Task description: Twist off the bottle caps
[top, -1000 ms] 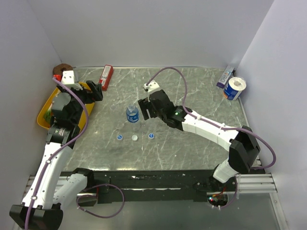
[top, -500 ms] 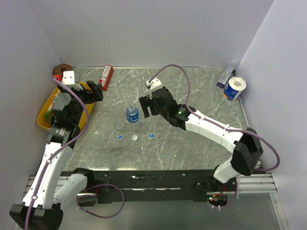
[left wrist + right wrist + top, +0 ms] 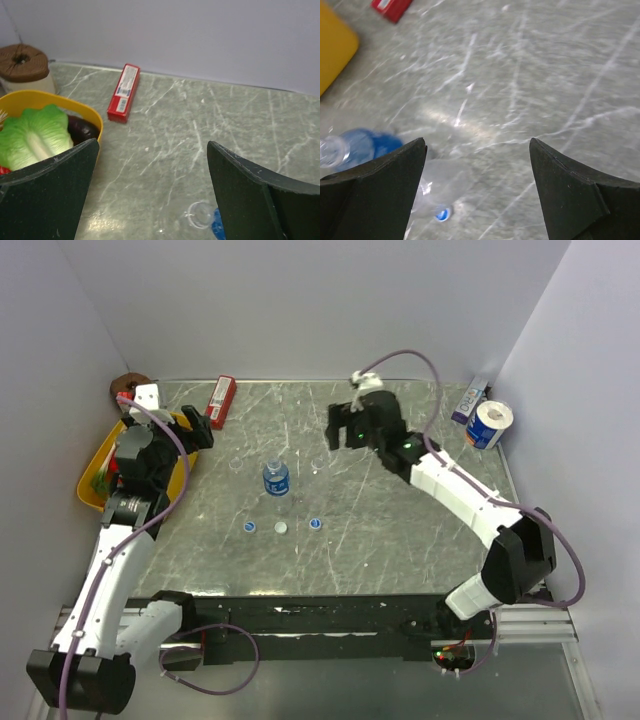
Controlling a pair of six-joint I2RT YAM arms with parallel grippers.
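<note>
Grey marble desk, white walls. Both my jaws stand apart, empty. Swinging my right jaws low could topple the bottle or scatter the loose caps.

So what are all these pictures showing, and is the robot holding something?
It's a robot with two arms bolted to a table. The big picture looks down from above: the left arm is on the left, the right arm on the right. The other two pictures come from little cameras on each wrist, so the dark shapes at the bottom are that arm's own jaws. On the table stands a small bottle with a blue label, and near it lie three little caps in a row. There's also a red box, a yellow tray with a green leafy thing in it, and a toilet roll. Both pairs of jaws are open and hold nothing.
</note>
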